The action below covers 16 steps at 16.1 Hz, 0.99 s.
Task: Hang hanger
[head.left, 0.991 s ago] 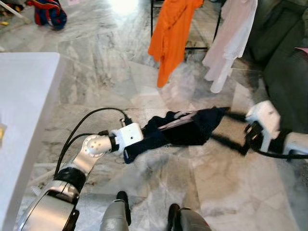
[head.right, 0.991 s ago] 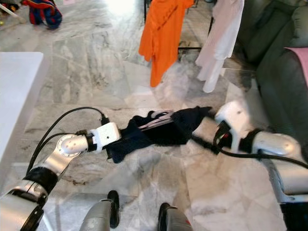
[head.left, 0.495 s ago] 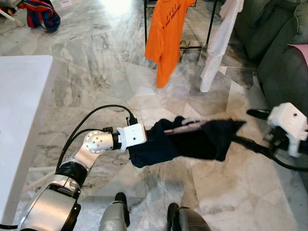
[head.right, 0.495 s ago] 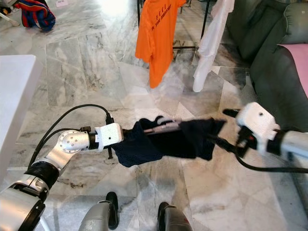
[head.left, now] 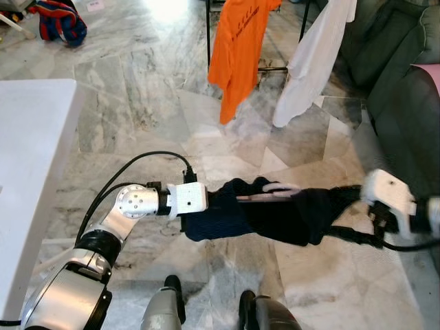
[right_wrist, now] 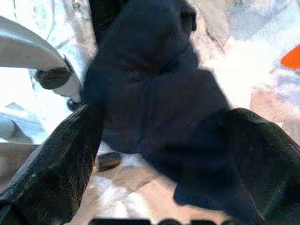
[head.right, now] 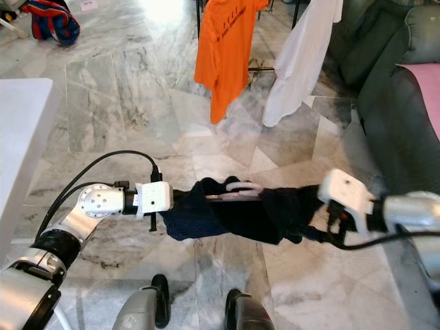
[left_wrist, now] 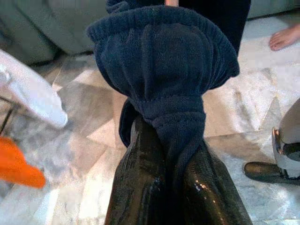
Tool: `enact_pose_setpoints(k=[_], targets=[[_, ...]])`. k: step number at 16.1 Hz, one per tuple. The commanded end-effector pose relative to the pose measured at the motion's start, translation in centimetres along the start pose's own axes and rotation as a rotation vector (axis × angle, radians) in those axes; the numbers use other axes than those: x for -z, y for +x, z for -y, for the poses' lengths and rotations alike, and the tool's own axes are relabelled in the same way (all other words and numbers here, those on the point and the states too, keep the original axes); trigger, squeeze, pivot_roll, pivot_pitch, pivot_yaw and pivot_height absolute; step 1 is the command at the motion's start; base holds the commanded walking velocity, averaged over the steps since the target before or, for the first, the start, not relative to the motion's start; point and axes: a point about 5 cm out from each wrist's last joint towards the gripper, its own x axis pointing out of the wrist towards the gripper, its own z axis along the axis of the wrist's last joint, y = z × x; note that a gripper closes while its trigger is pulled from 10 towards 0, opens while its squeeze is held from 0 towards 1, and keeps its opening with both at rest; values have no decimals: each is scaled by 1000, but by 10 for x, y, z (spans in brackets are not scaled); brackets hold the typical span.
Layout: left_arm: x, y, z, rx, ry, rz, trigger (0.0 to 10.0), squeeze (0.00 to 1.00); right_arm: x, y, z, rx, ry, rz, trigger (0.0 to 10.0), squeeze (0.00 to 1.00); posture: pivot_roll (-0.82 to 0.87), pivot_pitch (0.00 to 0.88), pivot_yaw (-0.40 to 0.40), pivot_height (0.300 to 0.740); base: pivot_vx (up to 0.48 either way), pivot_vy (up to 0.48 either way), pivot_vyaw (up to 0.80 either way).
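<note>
A dark navy garment (head.left: 275, 216) stretches level between my two arms above the marble floor. A pale hanger (head.left: 278, 187) with a grey bar shows on top of the cloth. My left gripper (left_wrist: 168, 126) is shut on the bunched left end of the garment, its fingers (left_wrist: 140, 183) pinching the fabric. My right gripper (right_wrist: 161, 112) is at the garment's right end (head.left: 337, 206). Its fingers (right_wrist: 61, 159) stand wide apart with navy cloth between them.
A black clothes rack (head.left: 208, 34) stands ahead with an orange T-shirt (head.left: 237, 48) and a white shirt (head.left: 313, 62) on it. A white table (head.left: 34, 137) is at my left, a grey-green sofa (head.left: 405, 82) at my right. A person's bare foot (left_wrist: 286, 37) is nearby.
My right gripper has swung in from beside the garment onto its right end. The garment now hangs flatter and a little lower. The white shirt on the rack has swung.
</note>
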Motion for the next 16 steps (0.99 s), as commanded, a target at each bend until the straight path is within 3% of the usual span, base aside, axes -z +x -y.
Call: enact_pose_setpoints(k=[1, 5, 6, 7, 8, 16], targets=[[-13, 3, -8, 2, 65, 53, 0, 0, 9, 11, -6, -64, -35, -49, 10000, 0, -119, 286, 6, 740, 0, 0, 0], [-18, 5, -6, 27, 78, 83, 0, 0, -6, 28, 4, -64, -84, -3, 10000, 0, -112, 293, 8, 740, 0, 0, 0], [-19, 6, -5, 36, 80, 88, 0, 0, -3, 31, 4, -76, -89, -19, 4118, 0, -112, 294, 9, 740, 0, 0, 0], [-19, 6, -5, 41, 82, 91, 0, 0, 0, 33, 3, -87, -93, -25, 1451, 0, -117, 294, 9, 740, 0, 0, 0], [-20, 8, -4, 54, 87, 95, 0, 0, 1, 34, 5, -98, -97, -25, 0, 0, -122, 294, 9, 740, 0, 0, 0], [-21, 11, -2, 74, 95, 94, 0, 0, 5, 29, 9, -108, -73, -26, 0, 0, -131, 285, 14, 740, 0, 0, 0]])
